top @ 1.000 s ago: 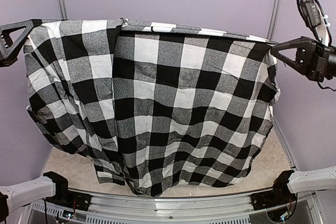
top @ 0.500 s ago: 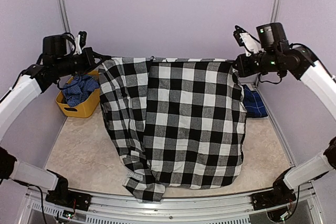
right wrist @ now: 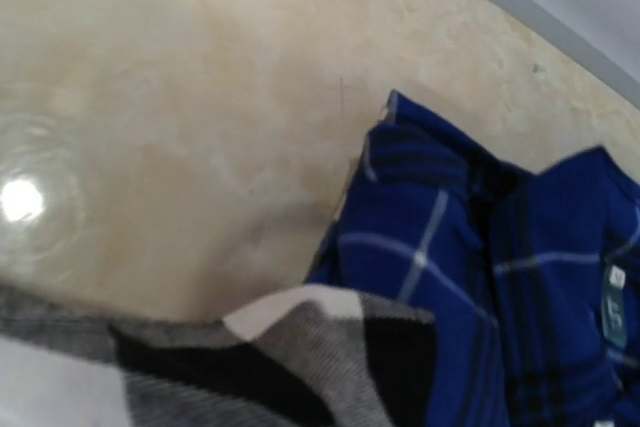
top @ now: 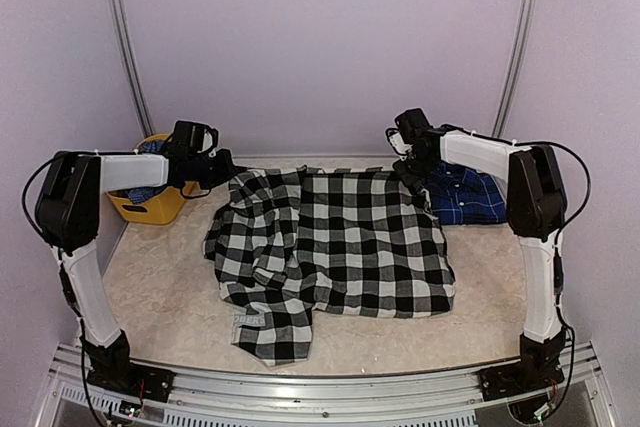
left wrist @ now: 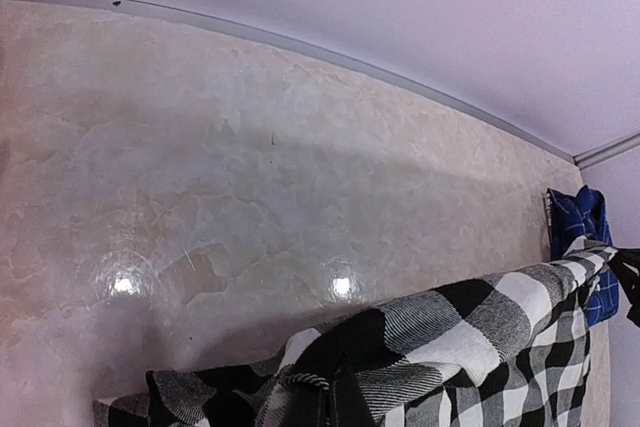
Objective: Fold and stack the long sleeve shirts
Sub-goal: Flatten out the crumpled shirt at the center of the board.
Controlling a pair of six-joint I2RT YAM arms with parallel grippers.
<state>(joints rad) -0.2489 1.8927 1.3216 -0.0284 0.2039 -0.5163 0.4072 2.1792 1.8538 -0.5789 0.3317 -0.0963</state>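
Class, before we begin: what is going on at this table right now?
Two robot arms are working on shirts. The left gripper and the right gripper are each shut on a far corner of the black-and-white check shirt, which lies spread out, unfolded, on the table. The navy plaid shirt lies at the right, nothing stacked on it.

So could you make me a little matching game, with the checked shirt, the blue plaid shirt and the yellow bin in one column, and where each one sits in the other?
Things:
1. check shirt
2. navy plaid shirt
3. yellow bin

Places, seen from the overhead camera:
A. far left corner
B. far right side
C. spread across the middle

Pairs: 1-C, 2-B, 3-A
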